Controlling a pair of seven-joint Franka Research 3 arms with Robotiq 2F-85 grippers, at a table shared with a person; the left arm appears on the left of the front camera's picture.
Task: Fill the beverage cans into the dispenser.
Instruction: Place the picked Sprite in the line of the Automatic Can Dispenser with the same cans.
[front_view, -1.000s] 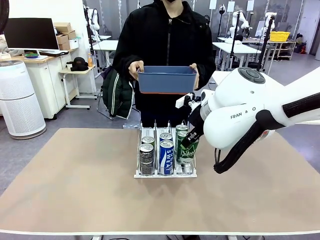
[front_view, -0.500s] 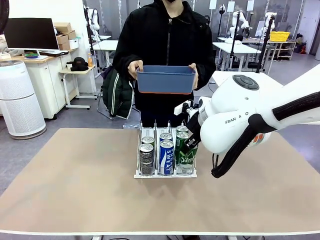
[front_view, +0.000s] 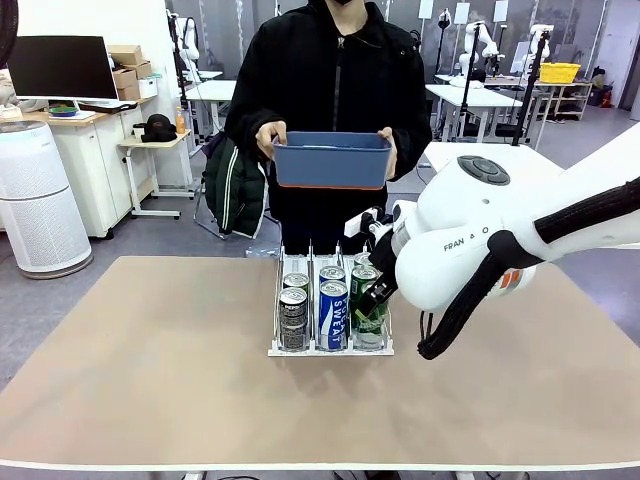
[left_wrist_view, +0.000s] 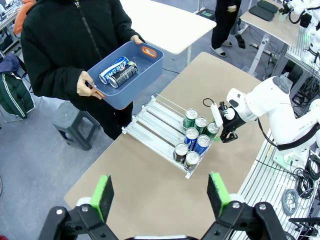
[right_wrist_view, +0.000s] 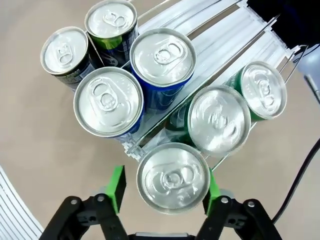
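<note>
Front view: dispenser (front_view: 330, 349) mid-table, open table (front_view: 150, 380) left and near; right gripper (front_view: 374, 296) at right lane's near end. Left wrist view: left gripper (left_wrist_view: 160, 184) spread, empty; blue bin (left_wrist_view: 140, 82) holds two cans (left_wrist_view: 118, 73). Right wrist view: seven cans, three green, two blue, two dark; jaws parted around nearest green can (right_wrist_view: 172, 177).

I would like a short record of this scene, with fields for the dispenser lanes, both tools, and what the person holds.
dispenser: on the table, seven cans upright in three lanes
left lane: two cans, dark grey can in front
middle lane: two blue cans
right lane: three green cans
right tool: open, pads either side of front green can
left tool: open, empty, high above the table
person: holds blue bin with two loose cans lying inside
</note>
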